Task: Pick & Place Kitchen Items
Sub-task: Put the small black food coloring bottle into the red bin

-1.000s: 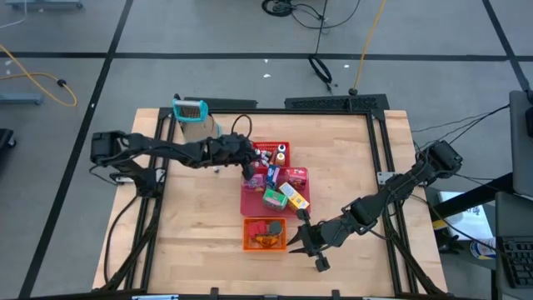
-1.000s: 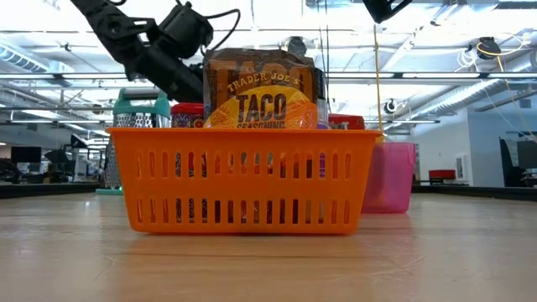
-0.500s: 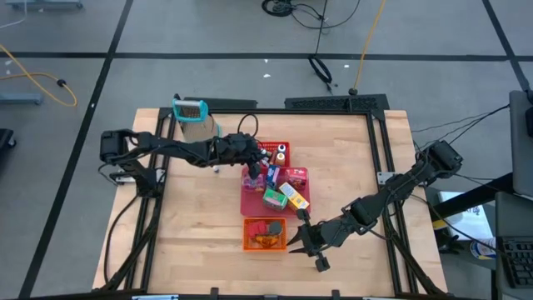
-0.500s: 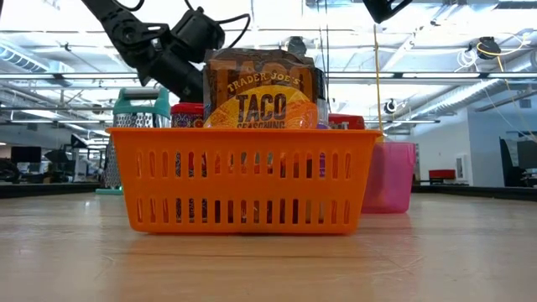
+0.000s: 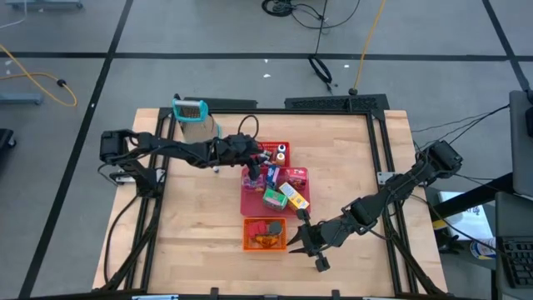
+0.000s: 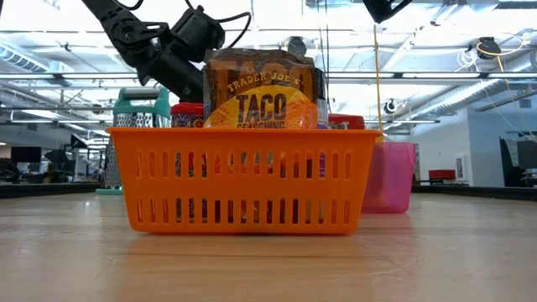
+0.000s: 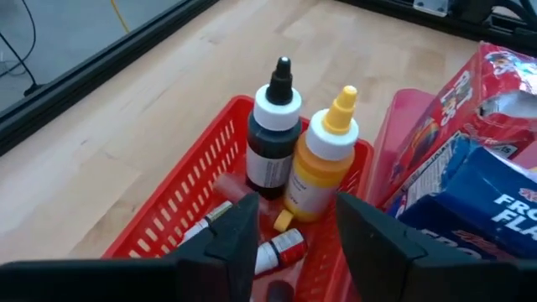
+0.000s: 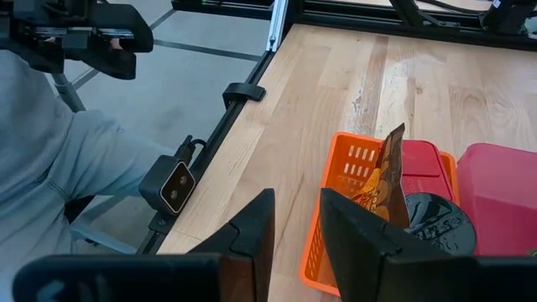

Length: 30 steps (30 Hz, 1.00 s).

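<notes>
My left gripper (image 7: pixel 295 214) (image 5: pixel 252 163) hangs open over the red basket (image 7: pixel 168 218), touching nothing. In that basket a black-capped bottle (image 7: pixel 270 143) and a yellow squeeze bottle (image 7: pixel 319 164) stand upright, and a small red-and-white tube (image 7: pixel 285 245) lies on the floor below my fingers. Next to it, a pink tray (image 5: pixel 250 200) holds food boxes, among them a red box (image 7: pixel 470 101) and a blue one (image 7: pixel 495 210). My right gripper (image 8: pixel 295 214) (image 5: pixel 298 237) waits open beside the orange basket (image 5: pixel 265 234), where a taco seasoning packet (image 6: pixel 264 96) stands upright.
A metal grater with a teal handle (image 5: pixel 190 112) stands at the table's far left. The orange basket (image 8: pixel 352 168) also holds a dark-lidded jar (image 8: pixel 432 222). A person's grey-blue trouser leg shows beyond the table's edge. Bare wood lies along the table's left and right sides.
My left arm has reached a little farther toward the table's right and slightly down over the red basket, then kept still.
</notes>
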### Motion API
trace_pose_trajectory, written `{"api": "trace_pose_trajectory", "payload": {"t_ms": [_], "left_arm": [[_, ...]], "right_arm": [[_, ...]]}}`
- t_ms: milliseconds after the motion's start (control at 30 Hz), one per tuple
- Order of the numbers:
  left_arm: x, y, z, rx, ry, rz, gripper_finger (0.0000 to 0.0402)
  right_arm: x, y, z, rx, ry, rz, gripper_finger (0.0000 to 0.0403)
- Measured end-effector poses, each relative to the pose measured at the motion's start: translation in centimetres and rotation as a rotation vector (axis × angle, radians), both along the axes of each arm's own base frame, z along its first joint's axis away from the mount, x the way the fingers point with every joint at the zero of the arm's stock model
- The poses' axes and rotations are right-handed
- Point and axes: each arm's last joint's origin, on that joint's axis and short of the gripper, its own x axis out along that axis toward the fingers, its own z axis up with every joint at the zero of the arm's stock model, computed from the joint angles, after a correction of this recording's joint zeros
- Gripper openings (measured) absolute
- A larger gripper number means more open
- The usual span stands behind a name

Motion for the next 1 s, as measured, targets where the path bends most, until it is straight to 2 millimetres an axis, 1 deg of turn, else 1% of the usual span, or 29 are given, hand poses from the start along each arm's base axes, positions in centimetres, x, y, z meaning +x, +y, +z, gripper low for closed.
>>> {"api": "trace_pose_trajectory", "payload": {"t_ms": [167, 267, 433, 533, 600, 667, 867, 1000], "left_arm": [[-0.3, -0.1, 0.0, 0.040, 0.045, -0.029, 0.0169], [-1.0, -0.2, 0.7, 0.053, 0.082, -0.038, 0.0170], [-3.2, -0.5, 2.0, 0.059, 0.194, 0.031, 0.0170], [-4.9, -0.6, 2.8, 0.062, 0.269, 0.095, 0.0170], [-5.8, -0.8, 3.0, 0.063, 0.286, 0.135, 0.0170], [-6.9, -1.0, 2.8, 0.049, 0.313, 0.160, 0.0170], [-9.7, -1.8, 1.6, -0.028, 0.270, 0.244, 0.0170], [-11.1, -2.4, 0.6, -0.048, 0.239, 0.282, 0.0170]], "right_arm": [[0.0, 0.0, 0.0, 0.000, 0.000, 0.000, 0.0089], [0.0, 0.0, 0.0, 0.000, 0.000, 0.000, 0.0089], [0.0, 0.0, 0.0, 0.000, 0.000, 0.000, 0.0089], [0.0, 0.0, 0.0, 0.000, 0.000, 0.000, 0.0089], [0.0, 0.0, 0.0, 0.000, 0.000, 0.000, 0.0089], [0.0, 0.0, 0.0, 0.000, 0.000, 0.000, 0.0089], [0.0, 0.0, 0.0, 0.001, -0.001, 0.000, 0.0089], [0.0, 0.0, 0.0, 0.001, -0.001, 0.000, 0.0089]]}}
